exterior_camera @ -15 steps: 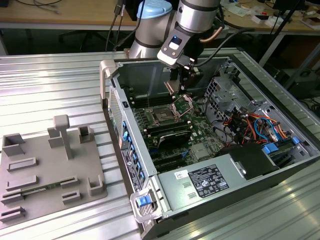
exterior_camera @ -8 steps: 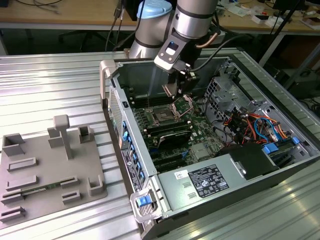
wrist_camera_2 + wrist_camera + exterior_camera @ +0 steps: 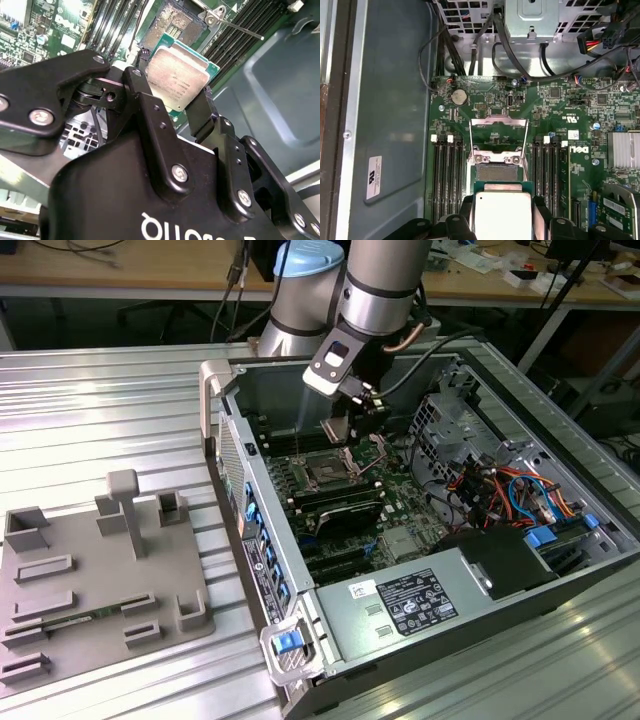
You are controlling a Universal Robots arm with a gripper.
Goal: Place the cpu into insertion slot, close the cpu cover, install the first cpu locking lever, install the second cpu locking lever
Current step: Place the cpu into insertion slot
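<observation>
While the claw [image 3: 171, 88] grips the cpu [image 3: 178, 79], the first wrist view shows the cpu cover [image 3: 499, 121] raised.

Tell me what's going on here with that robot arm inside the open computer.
The arm's gripper is shut on the cpu, pinching it by two opposite edges. It holds the chip above the green motherboard inside the computer case, close to the insertion slot. The slot is bare and the cpu cover is swung open, so the chip is not yet seated.
</observation>
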